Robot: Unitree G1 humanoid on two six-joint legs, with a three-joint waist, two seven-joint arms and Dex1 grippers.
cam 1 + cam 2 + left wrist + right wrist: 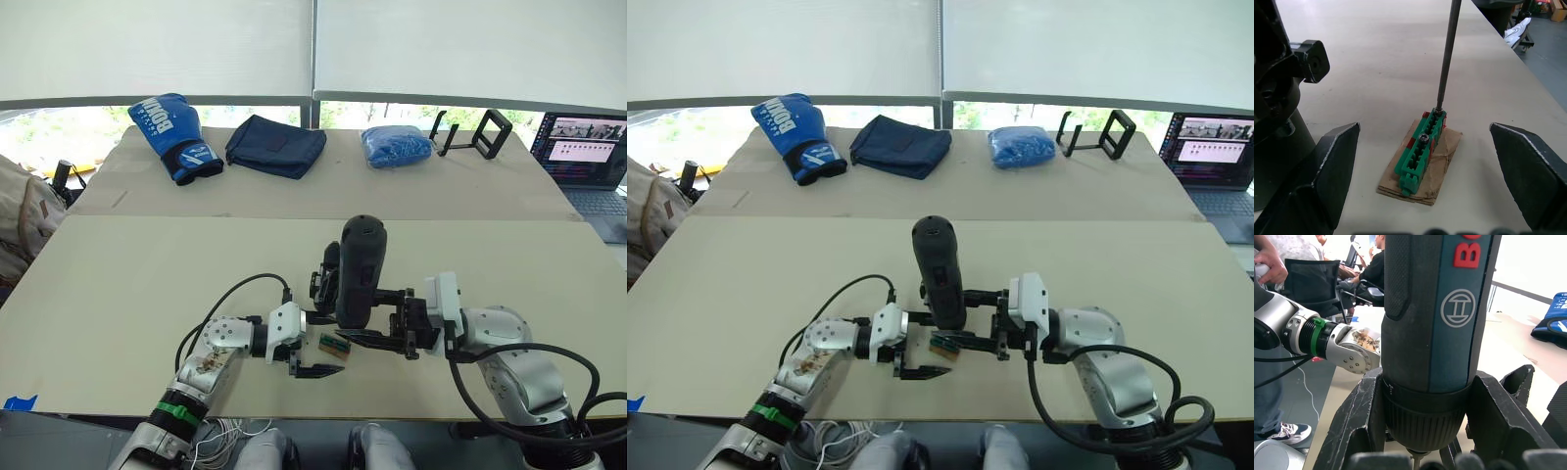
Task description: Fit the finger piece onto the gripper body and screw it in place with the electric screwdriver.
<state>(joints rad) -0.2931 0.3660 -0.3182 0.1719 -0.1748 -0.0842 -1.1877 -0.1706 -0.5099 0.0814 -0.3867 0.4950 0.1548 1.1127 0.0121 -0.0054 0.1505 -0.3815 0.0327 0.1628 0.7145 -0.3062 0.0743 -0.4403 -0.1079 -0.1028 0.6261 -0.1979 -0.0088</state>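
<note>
One readable mark: red "Bo" on the electric screwdriver (1435, 318), clamped upright in the right gripper (392, 338); its bit meets a green block (1420, 154) near the tabletop's (147, 274) front edge. Left gripper (1425, 171) fingers spread wide, empty.

red "bo" on electric screwdriver (1449, 308); white lettering on boxing glove (168, 125), unclear

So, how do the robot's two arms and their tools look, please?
Both arms are silver-grey metal with white housings at the wrists. Each tool, the left tool and the right tool, has two black, wedge-shaped fingers. Thick black cables loop along each arm. The left arm carries a green band near the forearm and small screws on its rounded joint.
</note>
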